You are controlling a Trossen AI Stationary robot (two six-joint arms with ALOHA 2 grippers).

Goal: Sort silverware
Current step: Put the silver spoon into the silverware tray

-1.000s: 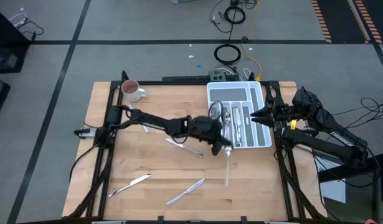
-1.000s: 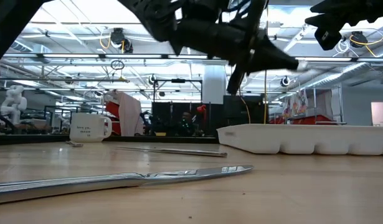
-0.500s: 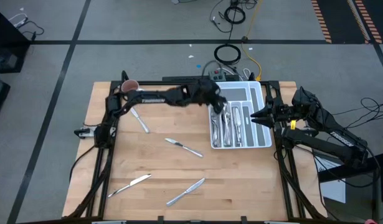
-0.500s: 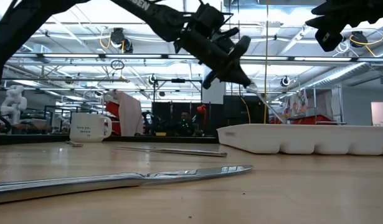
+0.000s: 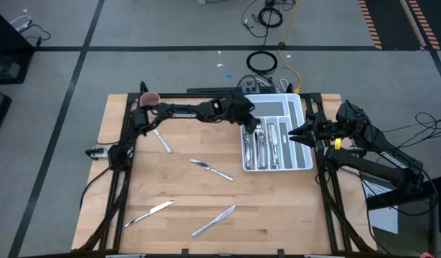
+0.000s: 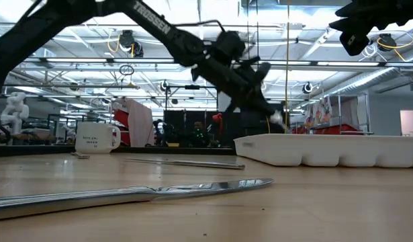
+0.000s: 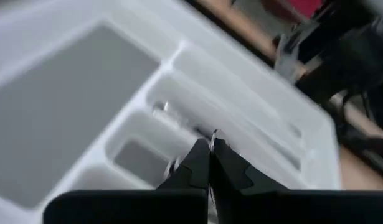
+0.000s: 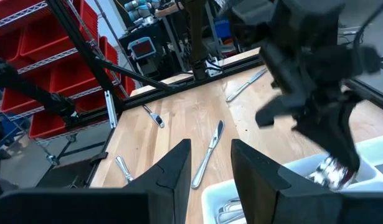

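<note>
Silverware lies in two groups: several shiny metal pieces (image 5: 267, 147) packed lengthwise in the narrow slots of the white divided plastic tray (image 5: 297, 115) at about two o'clock on the pale wooden table (image 5: 177, 197), their long axes running twelve to six, and loose pieces out on the wood. A small piece (image 5: 161, 139) rests near ten o'clock, its long axis pointing roughly from eleven to five; a knife (image 5: 211, 170) lies near the centre, running from ten to four; two more knives (image 5: 150, 213) and (image 5: 214, 221) lie toward six and seven o'clock, both slanting from eight to two. In the low view the nearest knife (image 6: 132, 194) stretches flat across the grain, smooth and mirror-bright. The left gripper (image 5: 250, 126) reaches over the tray's nine o'clock edge, its dark fingers (image 7: 200, 167) pressed together, a glint of metal showing at their tips; whether they pinch a piece cannot be told. The right gripper (image 5: 293, 135) waits just beside the tray's three o'clock rim, its jaws parted with nothing between them. A white mug (image 6: 97, 137) stands at the table's far eleven o'clock corner.
</note>
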